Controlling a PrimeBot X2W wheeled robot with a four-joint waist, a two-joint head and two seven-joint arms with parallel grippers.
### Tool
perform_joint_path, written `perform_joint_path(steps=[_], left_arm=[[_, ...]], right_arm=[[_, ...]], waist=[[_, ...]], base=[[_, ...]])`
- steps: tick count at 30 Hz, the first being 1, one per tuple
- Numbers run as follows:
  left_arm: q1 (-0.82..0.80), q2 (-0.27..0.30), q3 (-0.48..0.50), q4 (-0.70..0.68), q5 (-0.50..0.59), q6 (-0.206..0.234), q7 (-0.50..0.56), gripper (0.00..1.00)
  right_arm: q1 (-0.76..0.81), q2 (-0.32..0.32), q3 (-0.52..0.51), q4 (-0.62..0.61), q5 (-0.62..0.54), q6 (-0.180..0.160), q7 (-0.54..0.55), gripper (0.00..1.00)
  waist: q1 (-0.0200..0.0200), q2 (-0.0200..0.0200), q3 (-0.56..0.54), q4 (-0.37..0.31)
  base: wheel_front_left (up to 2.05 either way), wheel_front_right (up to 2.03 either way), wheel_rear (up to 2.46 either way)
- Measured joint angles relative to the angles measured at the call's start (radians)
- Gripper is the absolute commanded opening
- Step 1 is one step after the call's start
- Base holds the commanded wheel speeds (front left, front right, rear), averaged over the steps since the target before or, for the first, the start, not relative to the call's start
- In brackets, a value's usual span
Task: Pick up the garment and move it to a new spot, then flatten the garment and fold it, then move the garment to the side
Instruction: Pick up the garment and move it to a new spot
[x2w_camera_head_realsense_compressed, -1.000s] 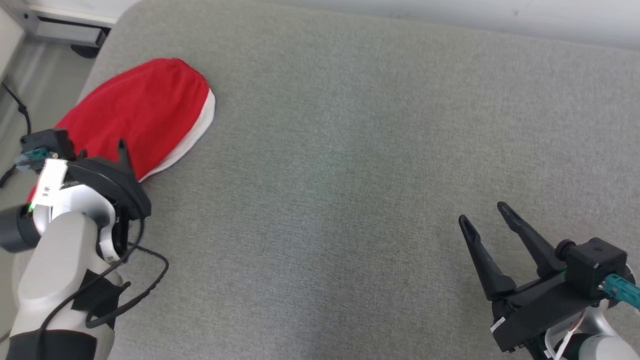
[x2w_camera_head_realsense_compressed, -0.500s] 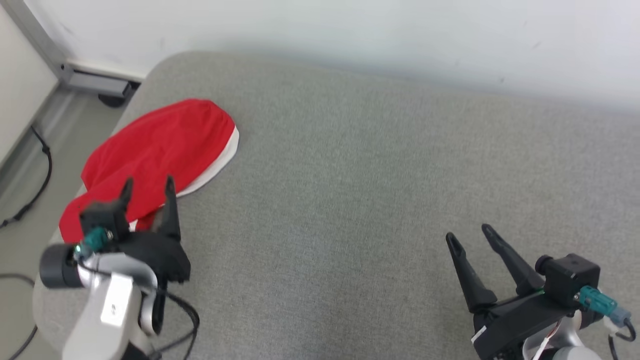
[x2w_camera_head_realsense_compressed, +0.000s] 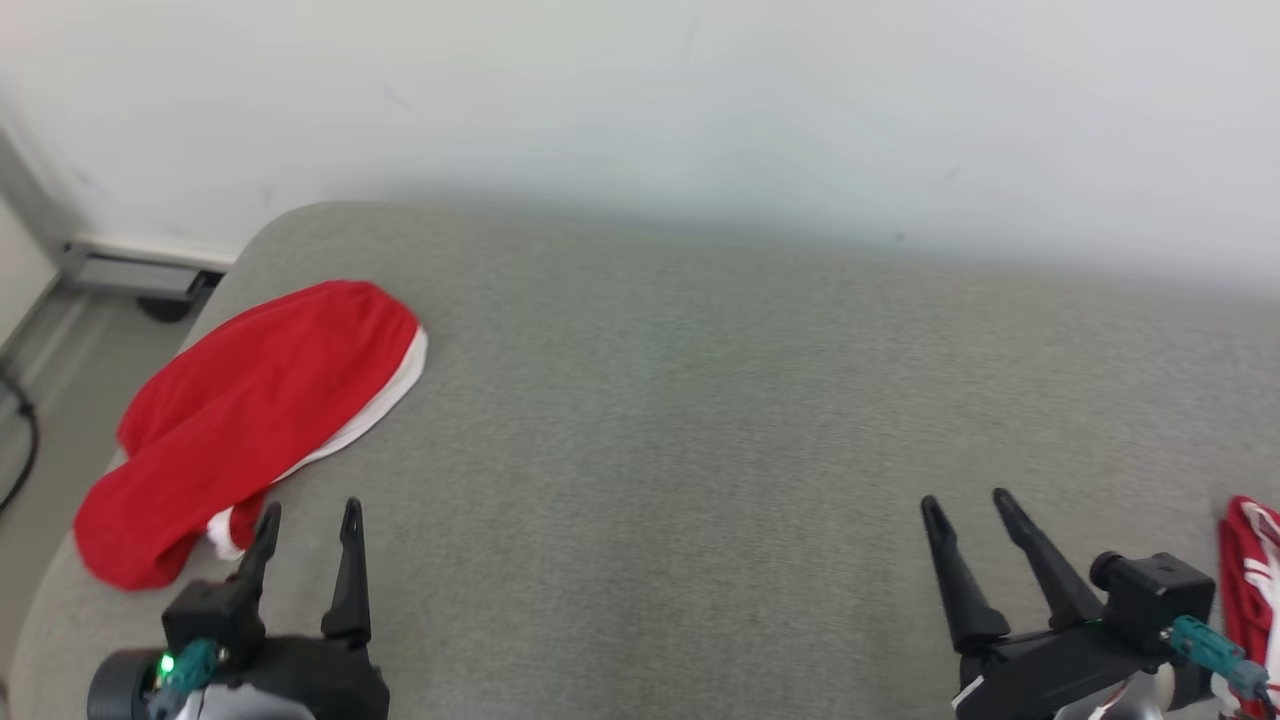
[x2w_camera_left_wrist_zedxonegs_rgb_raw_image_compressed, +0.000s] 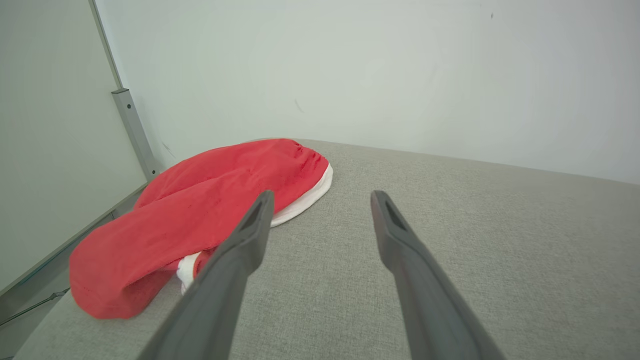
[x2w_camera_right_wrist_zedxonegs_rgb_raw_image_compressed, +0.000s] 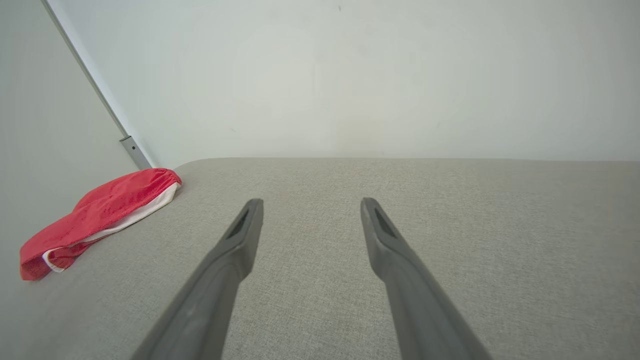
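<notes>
At the near edge of the grey fabric-covered desk (x2w_camera_head_realsense_compressed: 680, 420), the left pincer (x2w_camera_head_realsense_compressed: 310, 508) hovers by the near left corner, its two dark fingers spread wide and holding nothing. The right pincer (x2w_camera_head_realsense_compressed: 965, 499) sits toward the near right, jaws equally wide apart and empty. Just beyond it, at the right edge, lies a bit of red and white cloth (x2w_camera_head_realsense_compressed: 1245, 570). Just ahead of the left pincer and slightly to its left, the red garment (x2w_camera_head_realsense_compressed: 260, 390) with a white band lies in a folded heap along the left edge, reaching toward the far left corner. A pale wall (x2w_camera_head_realsense_compressed: 640, 100) stands behind the far edge.
</notes>
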Motion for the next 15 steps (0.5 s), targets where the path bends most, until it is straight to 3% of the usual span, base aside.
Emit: perform_joint_path(steps=[15], left_arm=[[0.217,-0.038,0.02,-0.197,-0.042,0.021,-0.002,1.0]], right_arm=[[0.018,-0.005,-0.037,0.005,0.0,-0.017,-0.045,1.0]], waist=[[0.0001,-0.0001,-0.039,-0.16]], base=[[0.0,0.0,0.0]])
